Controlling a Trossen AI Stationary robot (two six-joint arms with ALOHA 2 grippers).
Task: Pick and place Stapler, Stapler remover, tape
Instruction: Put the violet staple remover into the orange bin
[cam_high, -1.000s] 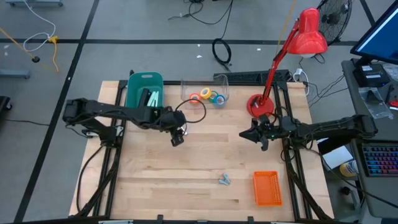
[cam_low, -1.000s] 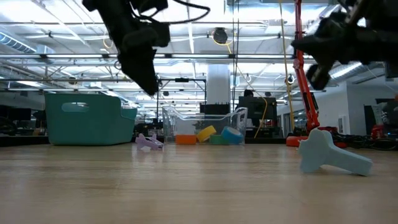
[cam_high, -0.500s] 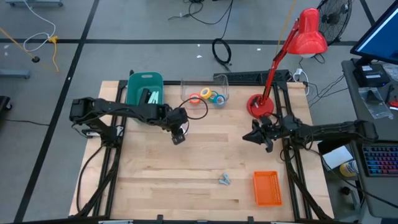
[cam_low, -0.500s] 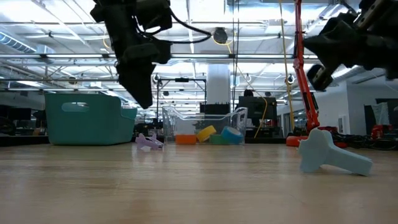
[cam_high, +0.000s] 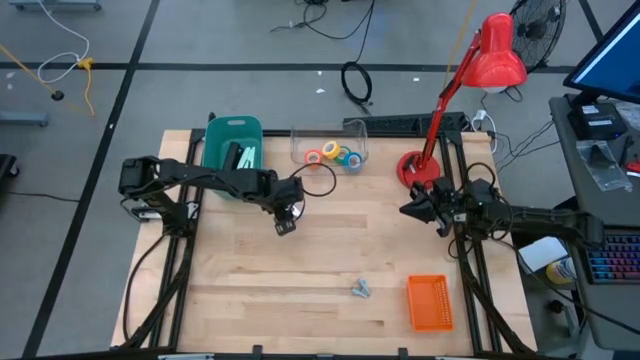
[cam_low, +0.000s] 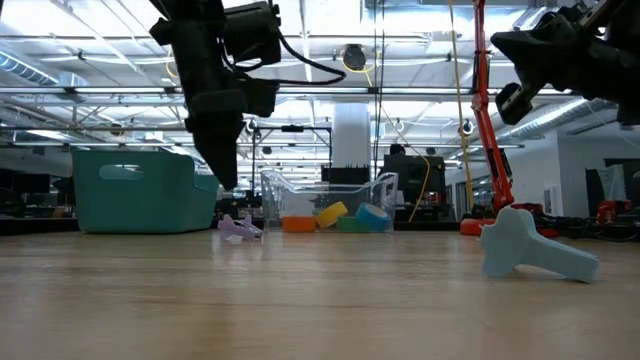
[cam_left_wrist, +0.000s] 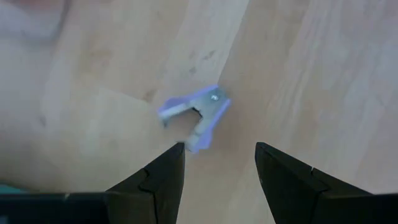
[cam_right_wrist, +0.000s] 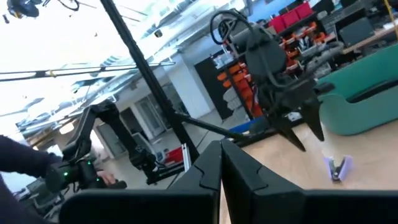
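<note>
A purple stapler remover (cam_left_wrist: 198, 116) lies flat on the wood table, also seen in the low view (cam_low: 238, 228) and the right wrist view (cam_right_wrist: 337, 167). My left gripper (cam_left_wrist: 217, 149) hangs open just above it, fingers pointing down (cam_low: 225, 180), left of table centre (cam_high: 285, 220). The orange, yellow, green and blue tape rolls (cam_high: 335, 155) sit in a clear tub (cam_low: 325, 205). A pale long object (cam_high: 241, 158) lies in the teal bin (cam_high: 230, 130). My right gripper (cam_high: 410, 210) is shut and raised near the lamp base (cam_right_wrist: 221, 163).
A red desk lamp (cam_high: 497, 55) stands on its base (cam_high: 412, 168) at the far right. An orange basket (cam_high: 430, 302) and a small pale blue T-shaped object (cam_high: 362, 289) lie near the near edge (cam_low: 535, 250). Bare wood lies between the arms.
My left gripper has come down toward the stapler remover. My right gripper has drawn back toward the table's right edge and risen a little. The things on the table have not moved.
</note>
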